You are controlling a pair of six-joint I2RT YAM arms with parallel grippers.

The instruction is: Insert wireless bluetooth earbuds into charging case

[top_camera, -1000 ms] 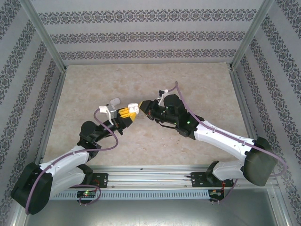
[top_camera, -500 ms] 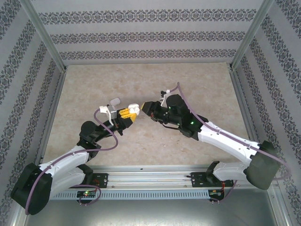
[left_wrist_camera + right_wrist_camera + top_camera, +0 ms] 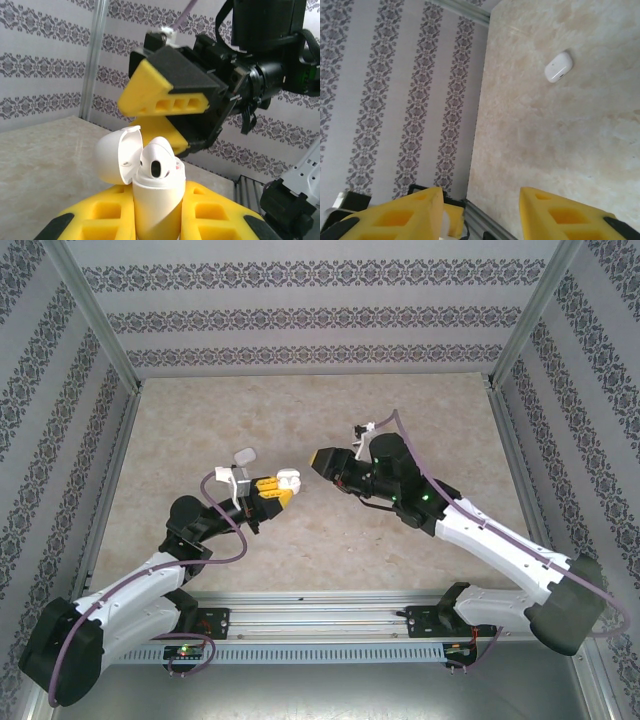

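Charging case point(image 3: 155, 200): white, glossy, upright, pinched in left hand point(image 3: 272, 490) above bench middle. Lid point(image 3: 117, 155) hinged open, tipped to one side. Earbud point(image 3: 155, 162): white, dark oval spot, seated in case mouth, head protruding. Second case point(image 3: 558, 66): white, shut, flat on bench, left half.

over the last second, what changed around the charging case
The right pincer backed off to the right, away from the open charging case, with its jaws now apart and empty. The left pincer stayed shut on the case, an earbud seated in it.
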